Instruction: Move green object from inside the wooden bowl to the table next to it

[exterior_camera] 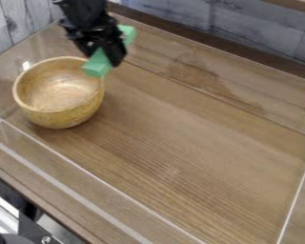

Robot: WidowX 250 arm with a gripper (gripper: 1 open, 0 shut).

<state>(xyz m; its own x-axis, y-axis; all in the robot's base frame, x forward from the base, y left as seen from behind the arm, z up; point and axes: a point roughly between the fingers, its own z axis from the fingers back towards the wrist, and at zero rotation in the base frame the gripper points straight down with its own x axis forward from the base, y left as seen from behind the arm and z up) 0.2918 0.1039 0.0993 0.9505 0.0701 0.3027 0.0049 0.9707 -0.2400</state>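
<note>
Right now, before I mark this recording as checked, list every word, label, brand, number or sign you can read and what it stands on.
None can be read on the green block, the bowl, the table or the gripper.
</note>
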